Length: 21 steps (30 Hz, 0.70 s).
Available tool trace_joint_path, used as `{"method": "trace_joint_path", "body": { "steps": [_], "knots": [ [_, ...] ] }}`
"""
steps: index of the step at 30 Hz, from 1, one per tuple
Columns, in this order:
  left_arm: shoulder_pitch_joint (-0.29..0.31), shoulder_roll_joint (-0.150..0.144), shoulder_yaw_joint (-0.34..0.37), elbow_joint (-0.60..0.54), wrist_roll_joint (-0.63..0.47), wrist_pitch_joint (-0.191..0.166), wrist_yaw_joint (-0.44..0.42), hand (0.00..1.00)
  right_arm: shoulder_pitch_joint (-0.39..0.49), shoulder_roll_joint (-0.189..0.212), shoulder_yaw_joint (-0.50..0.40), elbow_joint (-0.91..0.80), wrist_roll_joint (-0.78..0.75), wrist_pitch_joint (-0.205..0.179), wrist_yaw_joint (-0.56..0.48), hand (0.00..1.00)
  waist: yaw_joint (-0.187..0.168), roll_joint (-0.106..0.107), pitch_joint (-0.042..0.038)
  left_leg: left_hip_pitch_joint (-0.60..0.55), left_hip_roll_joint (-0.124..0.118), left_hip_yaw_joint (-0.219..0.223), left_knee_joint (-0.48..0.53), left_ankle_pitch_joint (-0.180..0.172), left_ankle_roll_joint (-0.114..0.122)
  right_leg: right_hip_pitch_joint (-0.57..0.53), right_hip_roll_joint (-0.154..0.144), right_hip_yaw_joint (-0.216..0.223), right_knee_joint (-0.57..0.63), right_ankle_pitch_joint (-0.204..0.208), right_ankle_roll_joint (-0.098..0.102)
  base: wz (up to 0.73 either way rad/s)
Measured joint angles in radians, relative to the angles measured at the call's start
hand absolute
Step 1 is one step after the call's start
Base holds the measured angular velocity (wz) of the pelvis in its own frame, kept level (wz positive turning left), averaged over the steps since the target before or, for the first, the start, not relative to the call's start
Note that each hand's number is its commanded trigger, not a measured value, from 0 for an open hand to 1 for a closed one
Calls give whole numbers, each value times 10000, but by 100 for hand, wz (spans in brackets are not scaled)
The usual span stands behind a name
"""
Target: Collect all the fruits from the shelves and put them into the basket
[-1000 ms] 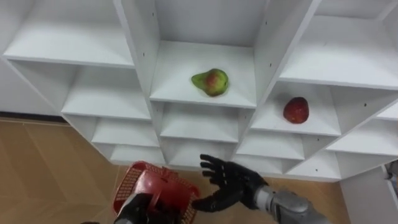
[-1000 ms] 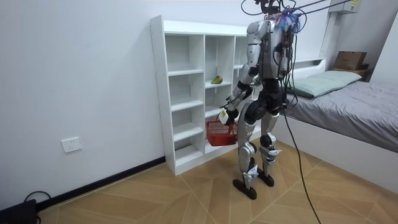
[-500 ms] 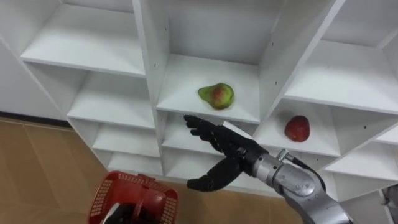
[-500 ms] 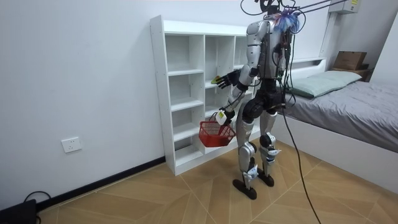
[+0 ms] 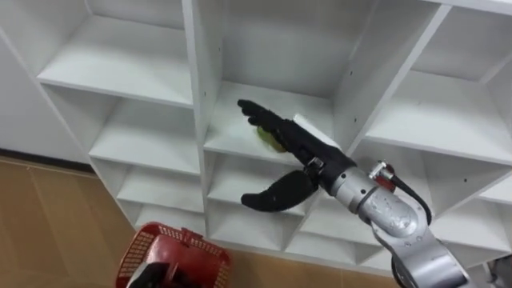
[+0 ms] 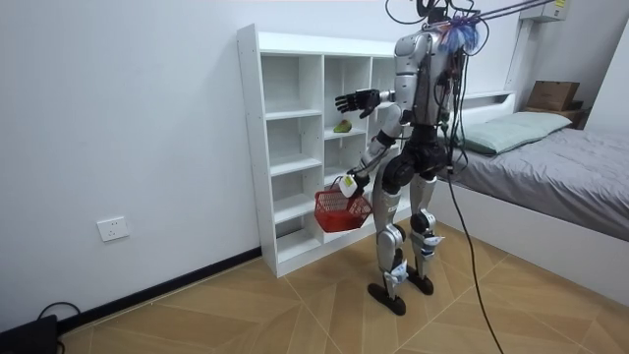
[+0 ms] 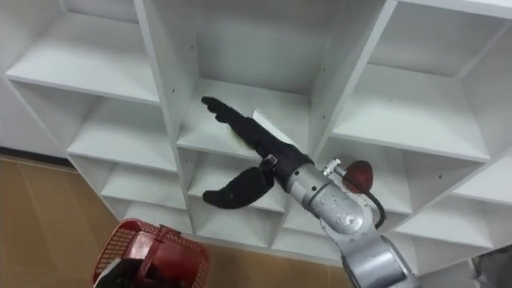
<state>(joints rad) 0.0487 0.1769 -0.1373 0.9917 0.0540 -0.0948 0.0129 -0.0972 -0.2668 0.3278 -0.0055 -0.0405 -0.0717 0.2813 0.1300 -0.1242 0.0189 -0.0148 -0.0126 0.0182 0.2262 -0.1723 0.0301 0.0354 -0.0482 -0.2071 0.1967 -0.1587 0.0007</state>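
Just behind the right hand's (image 5: 310, 150) fingers (image 5: 262, 118) lies the pear (image 5: 270, 144).

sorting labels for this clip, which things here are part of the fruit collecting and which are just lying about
Part of the job: pear, red apple, red basket hanging from the left hand, open right hand stretched toward the pear, white shelf unit.

Just lying about: bed, cardboard box, wall socket.

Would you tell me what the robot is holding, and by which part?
The left hand carries the red basket, apparently by its handle; the right hand is open, empty.
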Motion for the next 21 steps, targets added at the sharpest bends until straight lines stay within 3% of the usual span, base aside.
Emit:
{"method": "trace_joint_path", "body": {
  "steps": [7,16,19,21],
  "knots": [
    [308,111,187,-362,86,2,-27,100,-2,-27,-80,144,-11,-36,-1022,0,166,-180,-19,49,-12,-235,155,-131,-31,351,65,-143,-135,-4,9,10],
    [329,205,708,-512,435,3,-173,100,-57,-163,-138,184,-5,-299,-2238,0,469,-354,25,-183,-4,-425,458,-238,-54,341,113,-261,-157,0,3,6],
    [325,282,960,-513,726,20,-174,100,-342,-231,-195,611,-30,-384,-2539,0,470,-433,14,-275,-4,-506,487,-237,-56,289,97,-428,-145,1,0,7],
    [334,339,1112,-632,1132,30,-236,100,-463,-462,-267,853,-67,-384,-2736,0,632,-540,-51,-369,-4,-510,494,-233,-59,156,97,-442,-110,5,-5,0]
  ]
}}
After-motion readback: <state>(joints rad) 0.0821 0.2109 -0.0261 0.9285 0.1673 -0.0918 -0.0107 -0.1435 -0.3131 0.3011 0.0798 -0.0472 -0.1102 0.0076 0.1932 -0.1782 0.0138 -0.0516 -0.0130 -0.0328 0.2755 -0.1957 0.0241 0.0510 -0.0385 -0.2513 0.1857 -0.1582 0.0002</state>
